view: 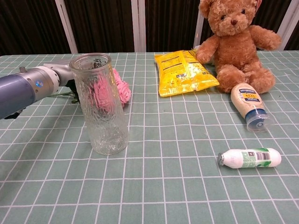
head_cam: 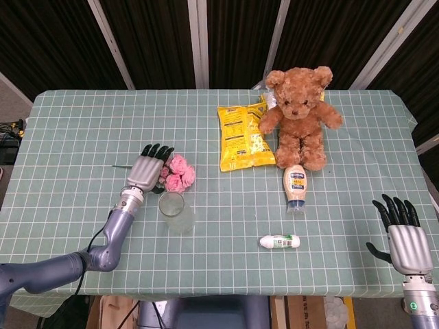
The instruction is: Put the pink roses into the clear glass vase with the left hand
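On the green checked table [head_cam: 82,130], the pink roses [head_cam: 178,173] lay just behind the clear glass vase [head_cam: 175,212], which stood upright. The left hand [head_cam: 146,169] sat over the leafy stem end, fingers extended; whether it had closed on the stem could not be told, since the vase hid it in the chest view. The right hand [head_cam: 405,236] hung spread and empty, well apart. A careless sweep risked toppling the vase nearby.

The left hand [head_cam: 146,171] lies over the leafy stems of the pink roses [head_cam: 178,173], its fingers [head_cam: 157,152] just beside the blooms, the clear glass vase [head_cam: 175,212] near.
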Controlling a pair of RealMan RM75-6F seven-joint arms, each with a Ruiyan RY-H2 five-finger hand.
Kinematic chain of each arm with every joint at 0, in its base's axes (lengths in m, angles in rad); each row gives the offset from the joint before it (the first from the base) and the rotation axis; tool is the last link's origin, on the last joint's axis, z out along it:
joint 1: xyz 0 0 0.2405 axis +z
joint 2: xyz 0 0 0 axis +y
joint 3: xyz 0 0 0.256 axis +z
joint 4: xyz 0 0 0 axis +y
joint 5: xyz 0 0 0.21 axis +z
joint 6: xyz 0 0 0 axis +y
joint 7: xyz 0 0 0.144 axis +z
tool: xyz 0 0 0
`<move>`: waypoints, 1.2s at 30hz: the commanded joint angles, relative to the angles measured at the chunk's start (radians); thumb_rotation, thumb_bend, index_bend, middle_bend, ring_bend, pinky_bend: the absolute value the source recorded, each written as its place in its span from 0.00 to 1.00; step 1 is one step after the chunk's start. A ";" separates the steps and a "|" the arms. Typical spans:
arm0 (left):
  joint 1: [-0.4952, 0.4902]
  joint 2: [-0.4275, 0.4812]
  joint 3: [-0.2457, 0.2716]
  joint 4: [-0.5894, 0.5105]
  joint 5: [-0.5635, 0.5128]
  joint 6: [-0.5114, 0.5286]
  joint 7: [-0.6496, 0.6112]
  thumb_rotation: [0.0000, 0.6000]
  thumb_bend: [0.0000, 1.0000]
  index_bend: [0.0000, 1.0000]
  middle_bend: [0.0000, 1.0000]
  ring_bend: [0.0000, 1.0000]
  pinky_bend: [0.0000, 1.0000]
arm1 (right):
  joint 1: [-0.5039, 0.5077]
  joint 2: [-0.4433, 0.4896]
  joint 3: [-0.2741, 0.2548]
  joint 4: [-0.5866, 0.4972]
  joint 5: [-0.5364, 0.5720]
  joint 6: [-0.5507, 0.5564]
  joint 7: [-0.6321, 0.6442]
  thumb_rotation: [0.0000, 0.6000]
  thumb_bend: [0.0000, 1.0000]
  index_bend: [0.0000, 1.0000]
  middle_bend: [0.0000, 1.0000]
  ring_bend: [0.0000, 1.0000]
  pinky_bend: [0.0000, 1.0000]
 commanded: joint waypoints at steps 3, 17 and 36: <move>-0.029 -0.056 0.000 0.044 -0.053 0.028 0.074 1.00 0.16 0.09 0.07 0.00 0.12 | -0.001 0.003 -0.001 0.000 0.003 -0.003 0.003 1.00 0.19 0.15 0.07 0.04 0.00; -0.069 -0.149 -0.001 0.163 -0.085 0.049 0.132 1.00 0.33 0.17 0.23 0.16 0.30 | 0.003 0.001 -0.003 0.002 0.005 -0.013 0.008 1.00 0.19 0.15 0.07 0.04 0.00; -0.071 -0.196 -0.003 0.237 0.031 0.120 0.073 1.00 0.50 0.38 0.46 0.32 0.46 | 0.005 0.002 -0.010 0.000 -0.008 -0.017 0.029 1.00 0.19 0.15 0.07 0.04 0.00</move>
